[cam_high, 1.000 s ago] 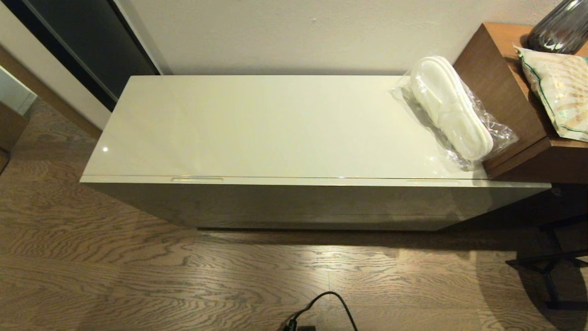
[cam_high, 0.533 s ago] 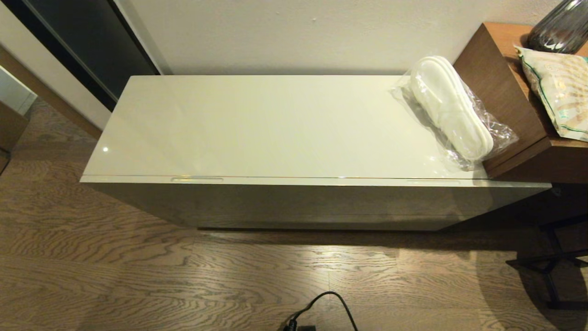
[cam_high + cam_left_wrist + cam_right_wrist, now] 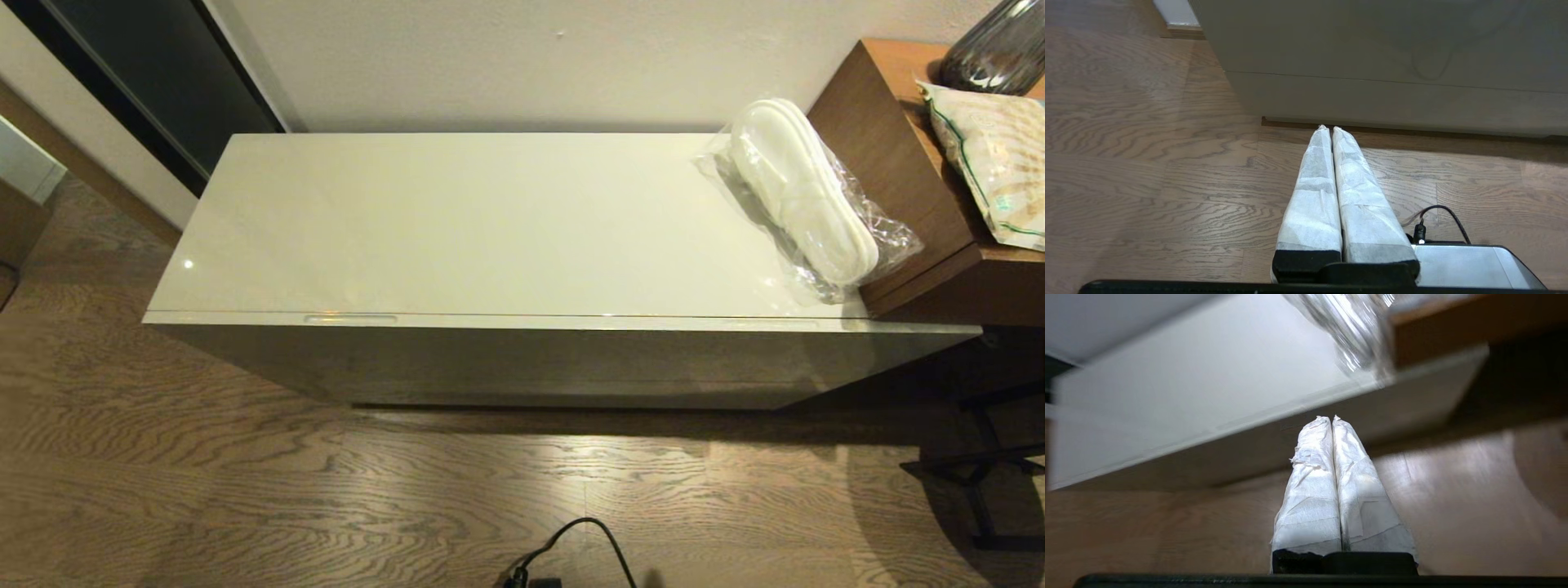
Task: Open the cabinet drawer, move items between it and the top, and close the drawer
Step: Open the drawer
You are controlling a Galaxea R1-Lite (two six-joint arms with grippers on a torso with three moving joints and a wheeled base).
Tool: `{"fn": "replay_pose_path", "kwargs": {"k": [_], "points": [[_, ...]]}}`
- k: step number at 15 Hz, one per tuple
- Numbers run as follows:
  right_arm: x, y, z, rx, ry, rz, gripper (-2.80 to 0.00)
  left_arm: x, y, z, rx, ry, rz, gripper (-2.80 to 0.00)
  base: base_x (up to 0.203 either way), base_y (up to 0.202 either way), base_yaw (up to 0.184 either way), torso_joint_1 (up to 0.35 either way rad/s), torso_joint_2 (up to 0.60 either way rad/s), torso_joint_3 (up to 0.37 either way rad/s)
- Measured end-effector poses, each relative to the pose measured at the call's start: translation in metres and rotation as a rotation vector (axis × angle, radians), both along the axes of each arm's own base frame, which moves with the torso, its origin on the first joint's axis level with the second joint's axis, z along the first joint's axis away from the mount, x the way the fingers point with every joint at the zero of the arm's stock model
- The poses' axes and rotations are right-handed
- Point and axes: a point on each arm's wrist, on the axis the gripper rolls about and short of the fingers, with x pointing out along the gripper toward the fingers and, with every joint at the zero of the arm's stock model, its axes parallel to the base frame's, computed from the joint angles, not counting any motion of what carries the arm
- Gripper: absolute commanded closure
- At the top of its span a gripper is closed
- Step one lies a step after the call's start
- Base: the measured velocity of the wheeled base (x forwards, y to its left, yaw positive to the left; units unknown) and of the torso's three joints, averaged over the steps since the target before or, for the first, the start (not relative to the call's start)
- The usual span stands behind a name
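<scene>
The cabinet's top is a long glossy cream slab set against the wall, and the cabinet drawer below it sits flush, with one oblong slot near the left end of its upper front edge and a fainter one near the right end. The bagged white slippers lie at the far right of the top, the clear plastic bag crinkled around them and pressed against the side of the brown wooden side table. On that table rest a green-trimmed snack bag and a dark ribbed glass vase. No tissue pack shows in any view.

Neither arm shows in the head view. The left gripper hangs low over the wood floor, its white-wrapped fingers pressed together with nothing between them; their tips point at the dark gap under the cabinet's lower front panel, near but apart from it. A black cable curls on the floor beside the finger bases.

The right gripper is likewise clenched empty, its wrapped fingers tight against each other. Beyond the tips, well apart, runs the cabinet's front edge, with the glossy top above it. The crinkled plastic of the slipper bag and the brown table edge lie farther beyond the fingertips, blurred.
</scene>
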Motion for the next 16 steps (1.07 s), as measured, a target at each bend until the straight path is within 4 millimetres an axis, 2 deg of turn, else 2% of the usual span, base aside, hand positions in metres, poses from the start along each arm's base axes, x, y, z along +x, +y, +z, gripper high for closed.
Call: {"fn": "replay_pose_path", "kwargs": {"k": [2,4,6,9,10,12,16], "points": [[0.037,-0.009,0.001,0.035,0.118,-0.019,0.0,0.0,0.0,0.0,0.0,0.0,0.0,0.0,0.0,0.0,0.0,0.0,0.0,0.0],[0.078,-0.019,-0.005,0.069,0.247,-0.013,0.0,0.0,0.0,0.0,0.0,0.0,0.0,0.0,0.0,0.0,0.0,0.0,0.0,0.0],[0.119,-0.025,-0.024,0.078,0.343,0.023,0.0,0.0,0.0,0.0,0.0,0.0,0.0,0.0,0.0,0.0,0.0,0.0,0.0,0.0],[0.179,-0.029,-0.047,-0.003,0.324,0.035,0.0,0.0,0.0,0.0,0.0,0.0,0.0,0.0,0.0,0.0,0.0,0.0,0.0,0.0],[0.198,-0.028,-0.052,-0.037,0.298,0.029,0.0,0.0,0.0,0.0,0.0,0.0,0.001,0.0,0.0,0.0,0.0,0.0,0.0,0.0],[0.225,-0.02,-0.059,-0.07,0.255,0.039,0.0,0.0,0.0,0.0,0.0,0.0,0.0,0.0,0.0,0.0,0.0,0.0,0.0,0.0],[0.269,0.009,-0.084,-0.097,0.277,0.079,0.0,0.0,0.0,0.0,0.0,0.0,0.0,0.0,0.0,0.0,0.0,0.0,0.0,0.0]]}}
